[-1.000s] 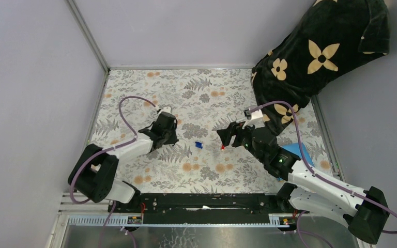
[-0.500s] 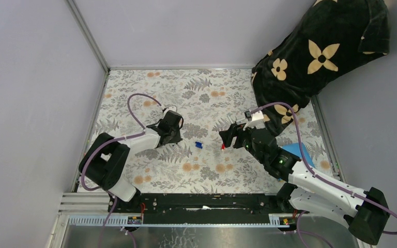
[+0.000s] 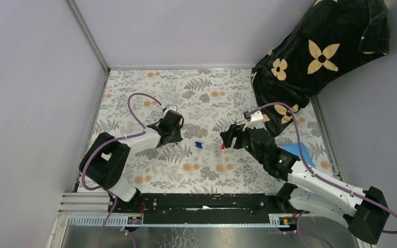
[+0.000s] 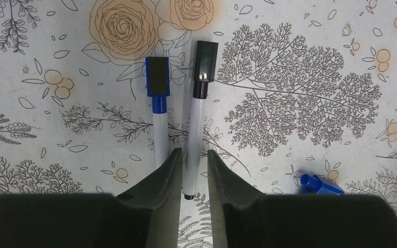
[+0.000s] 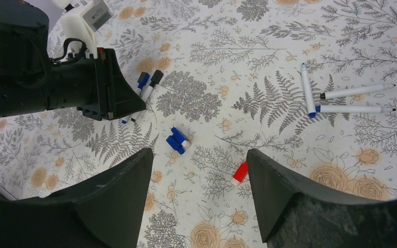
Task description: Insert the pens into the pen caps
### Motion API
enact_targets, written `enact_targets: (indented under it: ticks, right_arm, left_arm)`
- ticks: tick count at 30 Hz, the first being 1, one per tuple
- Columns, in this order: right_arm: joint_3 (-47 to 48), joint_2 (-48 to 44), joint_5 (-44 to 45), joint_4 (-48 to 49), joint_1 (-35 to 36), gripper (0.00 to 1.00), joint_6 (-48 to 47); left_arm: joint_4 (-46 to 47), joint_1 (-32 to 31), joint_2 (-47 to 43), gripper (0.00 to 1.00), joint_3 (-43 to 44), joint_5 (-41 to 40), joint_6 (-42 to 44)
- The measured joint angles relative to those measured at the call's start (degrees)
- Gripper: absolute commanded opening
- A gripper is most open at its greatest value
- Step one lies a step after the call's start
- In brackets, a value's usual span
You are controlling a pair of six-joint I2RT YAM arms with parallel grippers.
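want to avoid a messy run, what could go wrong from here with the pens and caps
1. The left end effector straddles the black-capped pen with the blue-capped pen right beside its finger; closing or lifting could nudge that neighbour.
2. The red cap and blue caps lie loose below the wide-open right end effector; a slightly off descent might flick these small pieces away.
3. Both arms sit close together mid-table, so they could bump.

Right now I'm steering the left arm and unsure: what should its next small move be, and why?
Probably lift the left gripper straight up and away: the black-capped pen between its slightly parted jaws already wears its cap and lies beside the blue-capped pen.
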Motion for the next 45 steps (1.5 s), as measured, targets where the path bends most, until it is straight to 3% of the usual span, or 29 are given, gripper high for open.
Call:
enact_targets:
  ticks: [10, 17, 23, 31, 39, 45]
  right_arm:
    - [3.4, 7.8, 3.4, -6.2, 0.0, 0.76, 1.1]
    - [18.2, 21.5, 5.8, -19.3, -0.4, 0.74, 2.9]
    - [21.5, 28.7, 0.0, -23.1, -8.8, 0.73, 2.1]
    - [32.9, 41.4, -7.9, -27.3, -13.7, 0.64, -8.4]
    - [50.0, 59.4, -12.0, -31.5, -18.9, 0.56, -17.7]
    - [57.2, 68.2, -13.3, -35.3, -20.5, 0.54, -20.7]
  left_arm:
    - [-5.0, 0.0, -7.9, 0.41, 4.2, 0.0, 1.1]
    - [-5.3, 0.0, -15.8, 0.50, 14.9, -0.5, 7.5]
    - [-5.3, 0.0, -18.2, 0.54, 17.7, -2.0, 12.2]
    - [-5.2, 0.8, -20.5, 0.58, 15.1, -2.5, 13.9]
    - [-5.2, 0.8, -21.5, 0.58, 13.8, -2.5, 13.9]
    - [-5.2, 0.8, -21.8, 0.59, 13.7, -2.5, 13.9]
